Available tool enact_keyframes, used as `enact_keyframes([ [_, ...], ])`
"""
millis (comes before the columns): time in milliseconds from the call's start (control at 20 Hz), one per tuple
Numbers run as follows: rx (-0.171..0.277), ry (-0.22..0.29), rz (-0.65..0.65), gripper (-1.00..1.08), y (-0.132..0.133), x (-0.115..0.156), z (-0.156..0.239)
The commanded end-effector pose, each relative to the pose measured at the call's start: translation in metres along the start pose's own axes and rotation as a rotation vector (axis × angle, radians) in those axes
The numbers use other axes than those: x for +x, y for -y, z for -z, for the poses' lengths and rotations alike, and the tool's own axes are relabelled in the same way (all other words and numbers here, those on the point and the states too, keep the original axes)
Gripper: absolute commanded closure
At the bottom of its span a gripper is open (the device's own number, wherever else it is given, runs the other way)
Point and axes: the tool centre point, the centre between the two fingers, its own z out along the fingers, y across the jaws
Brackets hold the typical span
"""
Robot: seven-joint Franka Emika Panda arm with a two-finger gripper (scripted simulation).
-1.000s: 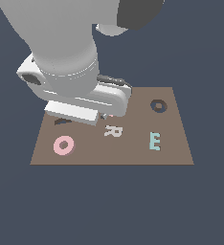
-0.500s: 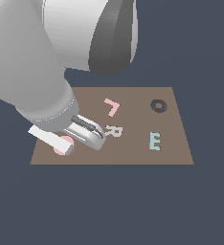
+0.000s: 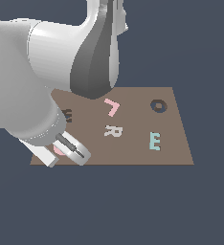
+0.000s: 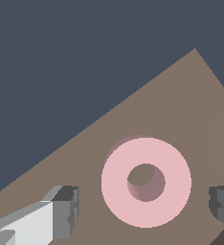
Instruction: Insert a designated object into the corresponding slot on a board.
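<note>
The pale-pink O [image 4: 117, 182] lies flat on the brown board [image 4: 181, 105] near one corner. In the wrist view my gripper [image 4: 145, 208] is open, with one finger [image 4: 66, 213] on each side of the O and apart from it. In the exterior view the gripper [image 3: 62, 151] is low over the board's [image 3: 133, 153] near corner on the exterior view's left, and only a sliver of the O [image 3: 58, 150] shows behind it. The dark O-shaped slot [image 3: 157, 105] is at the far corner on the exterior view's right, empty.
A pink angular letter [image 3: 111, 107], a pale R [image 3: 114, 130], a teal E [image 3: 154, 141] and a dark W-shaped recess [image 3: 67, 115] are on the board. The arm's bulk hides the board's far part on the exterior view's left.
The arm has swung toward the exterior view's left and come down over the pink O, which it now mostly hides. The O and the other letters have not moved.
</note>
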Motion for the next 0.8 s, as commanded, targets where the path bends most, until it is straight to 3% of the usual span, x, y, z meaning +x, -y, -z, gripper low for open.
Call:
enact_keyframes([
  [0,0.001,-0.001,-0.018,-0.92,-0.001,0.004,-0.003],
  [750,0.001,0.0,-0.027,-0.92,-0.003,0.006,-0.024],
])
